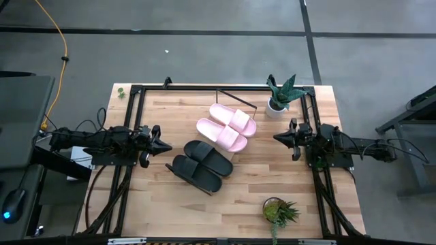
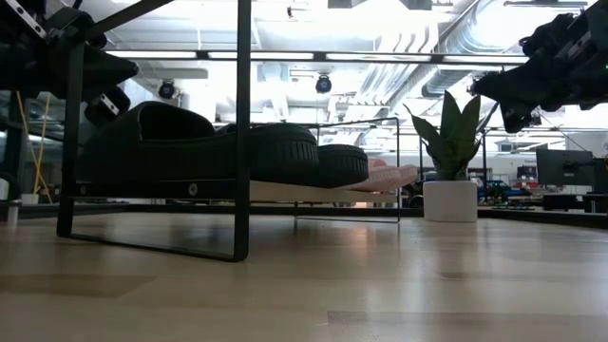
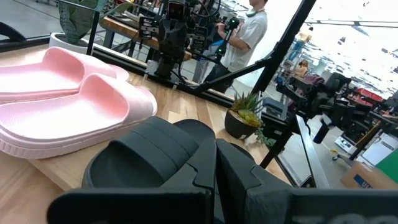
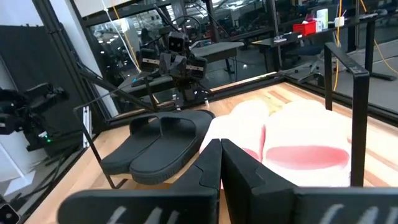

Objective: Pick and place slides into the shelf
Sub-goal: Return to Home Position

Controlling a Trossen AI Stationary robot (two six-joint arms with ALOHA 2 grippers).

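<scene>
we see all four slides lying on the shelf (image 2: 243, 123): the two black slides (image 1: 201, 163) side by side at one end, the two pink slides (image 1: 228, 126) side by side at the other end, just beside them. our left gripper (image 1: 162, 145) hovers off the shelf's left side, fingers pressed together, holding nothing. our right gripper (image 1: 278, 138) hovers off the shelf's right side, likewise closed and empty.

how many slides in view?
4, all on the shelf: outer pink slide at one end, inner pink slide beside it, then inner black slide, outer black slide at the other end. None looks hidden.
</scene>
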